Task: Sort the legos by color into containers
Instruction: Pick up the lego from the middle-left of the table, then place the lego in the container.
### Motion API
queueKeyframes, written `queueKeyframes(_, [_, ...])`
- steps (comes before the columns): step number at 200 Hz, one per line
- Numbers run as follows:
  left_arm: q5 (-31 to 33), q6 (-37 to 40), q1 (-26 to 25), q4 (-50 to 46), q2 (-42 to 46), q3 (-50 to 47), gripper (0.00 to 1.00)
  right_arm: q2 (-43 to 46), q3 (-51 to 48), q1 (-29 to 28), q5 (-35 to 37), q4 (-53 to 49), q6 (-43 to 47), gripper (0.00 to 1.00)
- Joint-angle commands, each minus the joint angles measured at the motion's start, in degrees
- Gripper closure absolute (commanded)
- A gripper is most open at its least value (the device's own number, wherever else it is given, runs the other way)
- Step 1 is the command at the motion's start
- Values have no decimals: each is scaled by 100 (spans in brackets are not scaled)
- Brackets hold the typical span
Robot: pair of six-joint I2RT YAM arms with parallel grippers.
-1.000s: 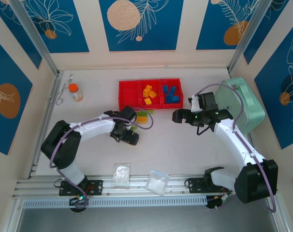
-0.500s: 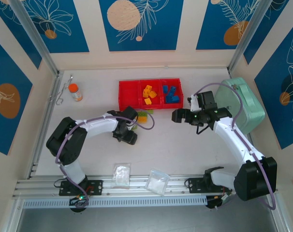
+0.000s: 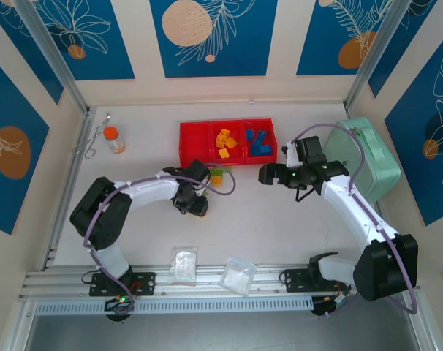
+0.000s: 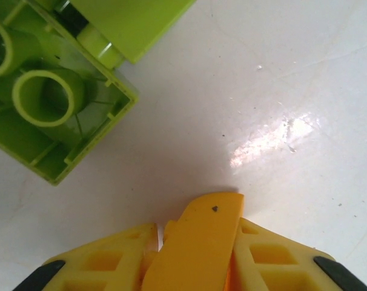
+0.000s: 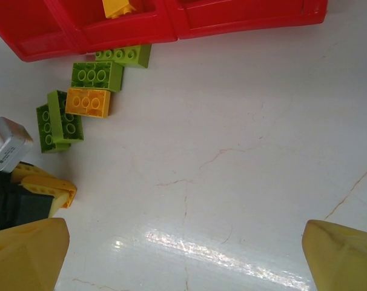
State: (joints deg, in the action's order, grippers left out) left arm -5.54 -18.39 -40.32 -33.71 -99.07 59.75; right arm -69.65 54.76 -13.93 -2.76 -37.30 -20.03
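A lime green brick (image 4: 56, 103), underside up and cut off by the frame, was seen at upper left, apart from the left hand (image 4: 198, 242), pinched narrow at bottom centre. The right hand (image 5: 183, 254) was spread wide and empty, much higher than the loose bricks (image 5: 88, 102) beside the red tray (image 5: 232, 21).

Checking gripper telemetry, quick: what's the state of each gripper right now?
Left gripper: partly closed, an orange brick held between the fingertips.
Right gripper: open wide, empty.
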Motion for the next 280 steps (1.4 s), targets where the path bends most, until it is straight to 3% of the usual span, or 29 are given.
queueKeyframes(1, [127, -145, -41, -374, 394, 233, 80, 111, 153, -14, 177, -43, -35, 1])
queueKeyframes(56, [651, -69, 407, -904, 458, 1833, 81, 357, 88, 5, 320, 82, -146, 1])
queueKeyframes(109, [791, 141, 710, -1302, -1093, 4246, 80, 615, -52, 91, 324, 12, -149, 1])
queueKeyframes(162, [341, -21, 734, -1194, -2459, 5901, 79, 851, -202, 216, 301, -97, -146, 1])
queueKeyframes(197, [116, -247, 731, -948, -2900, 6181, 76, 956, -255, 269, 294, -141, -131, 1])
queueKeyframes(253, [-8, -409, 705, -708, -3068, 6174, 59, 968, -314, 313, 238, -129, -145, 1])
queueKeyframes(280, [24, -408, 700, -619, -3062, 6168, 55, 970, -317, 312, 215, -120, -166, 1])
